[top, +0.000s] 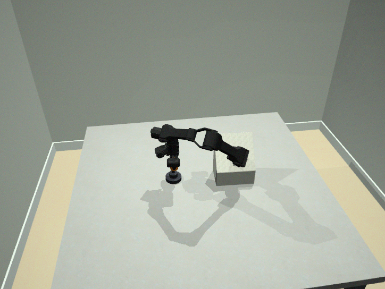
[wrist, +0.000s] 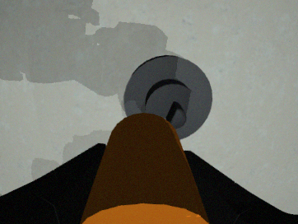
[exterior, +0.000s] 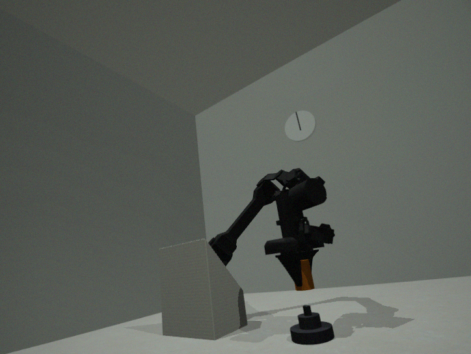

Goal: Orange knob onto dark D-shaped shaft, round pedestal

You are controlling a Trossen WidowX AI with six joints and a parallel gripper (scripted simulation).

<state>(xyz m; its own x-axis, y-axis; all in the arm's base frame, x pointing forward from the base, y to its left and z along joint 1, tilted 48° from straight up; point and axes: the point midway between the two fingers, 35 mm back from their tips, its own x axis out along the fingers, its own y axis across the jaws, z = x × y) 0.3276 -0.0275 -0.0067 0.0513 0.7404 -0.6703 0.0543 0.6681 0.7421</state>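
The orange knob (top: 176, 169) (exterior: 306, 279) (wrist: 144, 169) is held between the fingers of my gripper (exterior: 303, 283) (wrist: 144, 155), which is shut on it. The round dark pedestal (top: 173, 179) (exterior: 311, 335) (wrist: 197, 78) stands on the table with its stepped middle and thin upright shaft (exterior: 306, 310) (wrist: 179, 118). In the exterior view the knob hangs above the shaft, with a visible gap between its lower end and the shaft's top. In the wrist view the shaft shows just beyond the knob's far end, slightly right. The knob's hole is hidden.
A pale block (top: 235, 178) (exterior: 186, 293) stands beside the pedestal, under the arm's base end, to the right in the top view. The arm's shadows fall across the table (top: 124, 257). Walls surround the table, and a round clock (exterior: 304, 131) hangs on one.
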